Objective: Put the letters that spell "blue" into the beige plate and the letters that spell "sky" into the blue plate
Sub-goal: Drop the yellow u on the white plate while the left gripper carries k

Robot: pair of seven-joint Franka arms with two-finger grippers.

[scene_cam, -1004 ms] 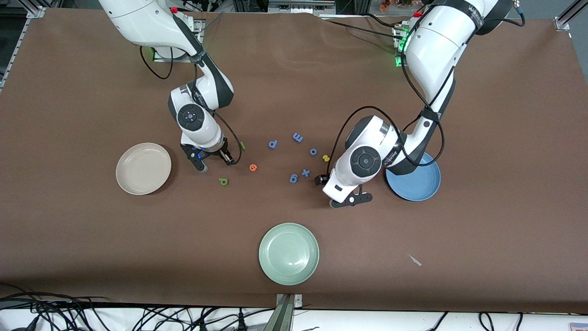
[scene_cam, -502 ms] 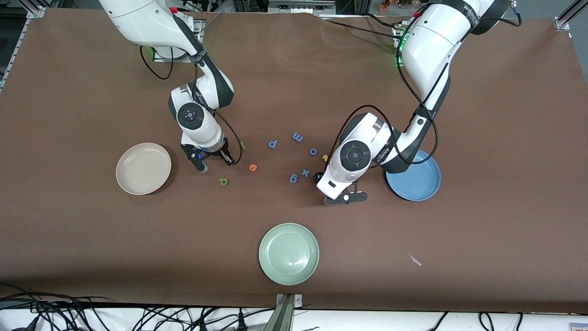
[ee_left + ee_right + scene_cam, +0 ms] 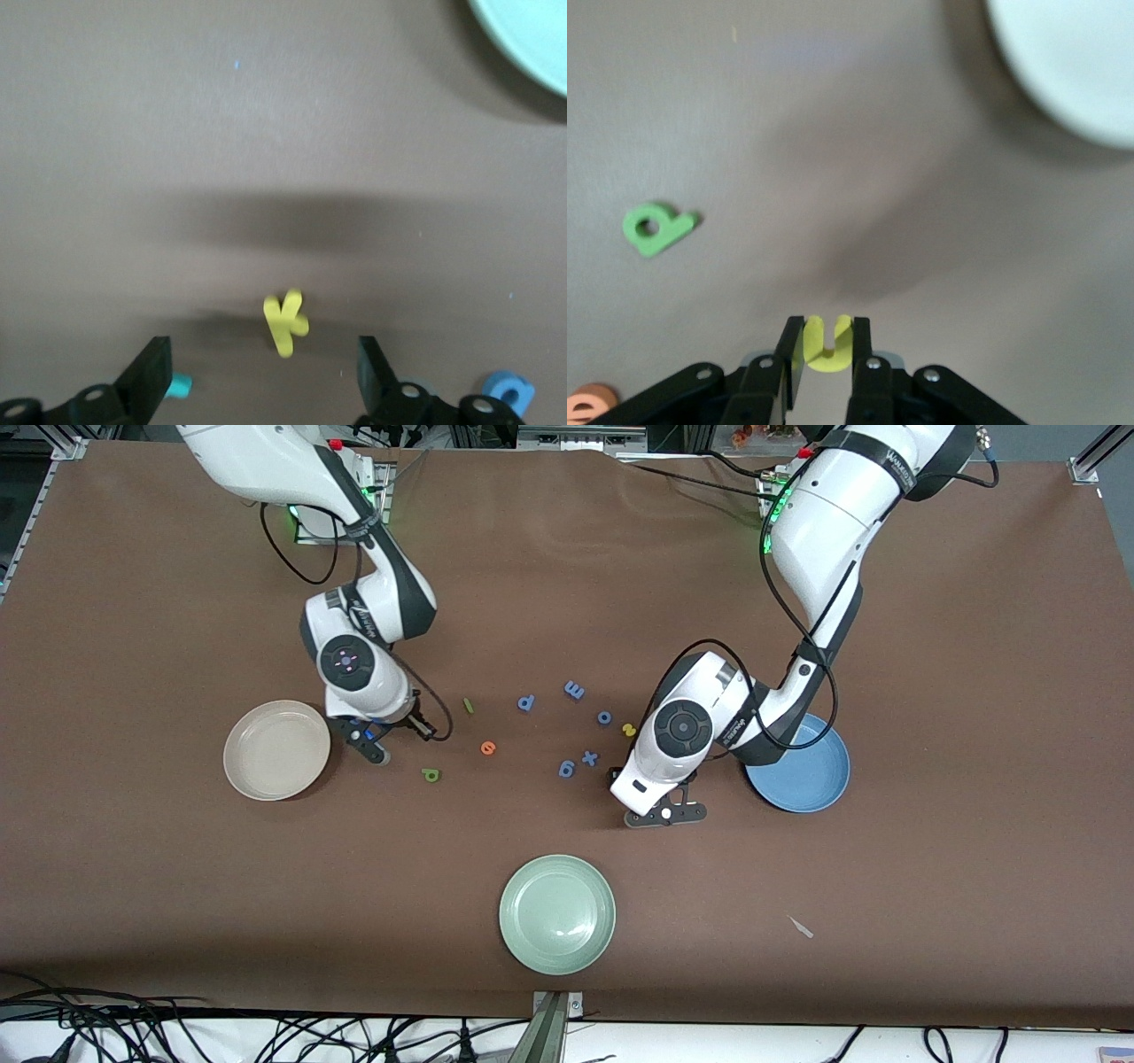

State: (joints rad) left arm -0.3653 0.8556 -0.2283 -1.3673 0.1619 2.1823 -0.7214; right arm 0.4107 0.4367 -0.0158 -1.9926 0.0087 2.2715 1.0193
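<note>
Yellow u (image 3: pixel 827 343) is sitting pinched between the closed fingers of my right gripper (image 3: pixel 827 350), a hold only the right wrist view is showing me; from the front, the right gripper (image 3: pixel 390 735) is hanging over bare table just beside the beige plate (image 3: pixel 276 749), its fingertips hidden under the wrist. My left wrist view is showing the yellow k (image 3: pixel 285 322) lying flat on the table between the wide-open jaws of the left gripper (image 3: pixel 266 372), with a teal piece (image 3: pixel 179 385) half cut off at one finger. From the front, the left gripper (image 3: pixel 660 810) is blocking both. I am seeing the beige plate, blue plate (image 3: pixel 802 771) and green plate (image 3: pixel 557 914) all holding nothing. Dark green b (image 3: pixel 431 775), orange e (image 3: pixel 488 747) and green l (image 3: pixel 468 705) are lying on the table.
</note>
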